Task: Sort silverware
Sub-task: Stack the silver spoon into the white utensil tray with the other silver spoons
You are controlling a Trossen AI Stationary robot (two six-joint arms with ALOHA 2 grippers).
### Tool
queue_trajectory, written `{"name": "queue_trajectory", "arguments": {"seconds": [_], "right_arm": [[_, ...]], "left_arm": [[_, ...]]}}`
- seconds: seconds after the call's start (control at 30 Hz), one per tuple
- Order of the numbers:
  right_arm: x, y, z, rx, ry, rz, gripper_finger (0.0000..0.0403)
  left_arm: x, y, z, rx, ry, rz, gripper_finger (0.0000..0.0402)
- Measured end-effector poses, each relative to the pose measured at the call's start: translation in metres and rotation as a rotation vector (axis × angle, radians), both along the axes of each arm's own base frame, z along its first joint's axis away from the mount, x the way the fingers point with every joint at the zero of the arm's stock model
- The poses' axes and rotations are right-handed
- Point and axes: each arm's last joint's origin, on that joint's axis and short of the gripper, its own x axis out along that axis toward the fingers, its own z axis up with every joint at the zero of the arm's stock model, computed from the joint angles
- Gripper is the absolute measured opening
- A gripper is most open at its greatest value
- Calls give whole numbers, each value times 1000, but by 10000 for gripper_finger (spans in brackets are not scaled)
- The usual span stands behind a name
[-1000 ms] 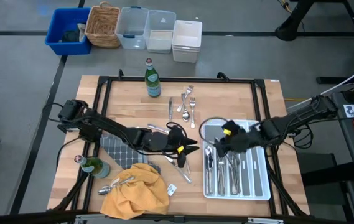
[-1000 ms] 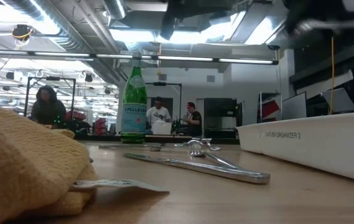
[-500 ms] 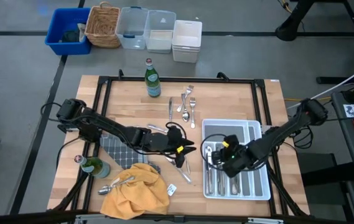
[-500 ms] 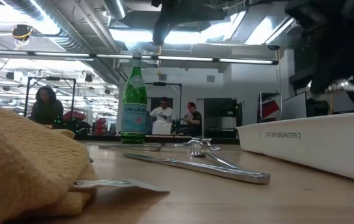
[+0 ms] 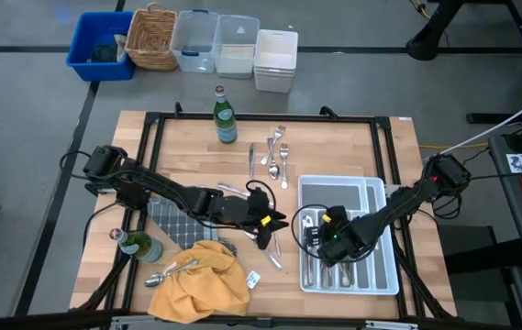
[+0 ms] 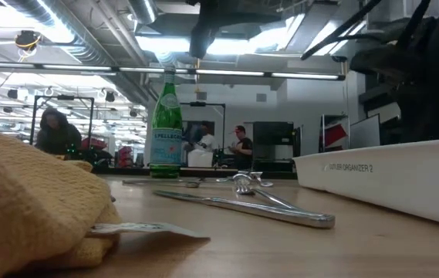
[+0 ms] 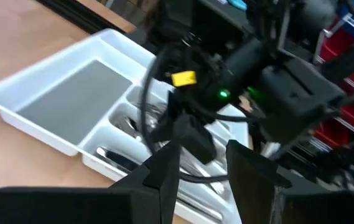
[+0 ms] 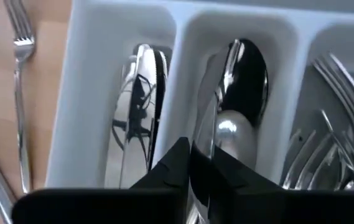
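The silverware is partly in the white tray (image 5: 382,275), partly loose on the table: a group at the far centre (image 5: 274,156) and more beside my left gripper (image 5: 272,255). My right gripper (image 5: 317,240) hangs low over the tray and is shut on a spoon (image 8: 223,81) in the middle long compartment. Knives (image 8: 136,93) and forks (image 8: 332,124) fill the compartments on either side. My left gripper (image 5: 274,223) stands open above the loose pieces left of the tray, its fingers (image 7: 167,165) with nothing between them. My right gripper pinches the spoon's slim handle (image 8: 206,134) between its two fingers. They come from above, slanting steeply down, and lie roughly along the spoon. The spoon's bowl end lies in the compartment among other spoons.
Green bottles stand at the far centre (image 5: 226,117) and near left (image 5: 139,246). A yellow cloth (image 5: 201,280) with a spoon (image 5: 173,270) on it lies at the near left, beside a dark mat (image 5: 176,225). Bins and a basket (image 5: 150,37) stand beyond the table.
My right gripper has come down and toward the table's near edge, turning as it sank, and has carried its spoon from above the tray into the middle compartment.
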Motion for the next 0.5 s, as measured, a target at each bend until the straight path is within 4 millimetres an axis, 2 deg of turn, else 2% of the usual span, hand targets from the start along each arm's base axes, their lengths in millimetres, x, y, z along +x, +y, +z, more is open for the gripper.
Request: {"name": "queue_trajectory", "arguments": {"seconds": [0.2,0.5], "right_arm": [[1,0,-2,31,23,-6,63],[1,0,-2,63,-26,-161,87]], "left_arm": [[-2,-1,-6,1,69,-41,117],[-5,-1,-12,-35,135,-62,117]]}}
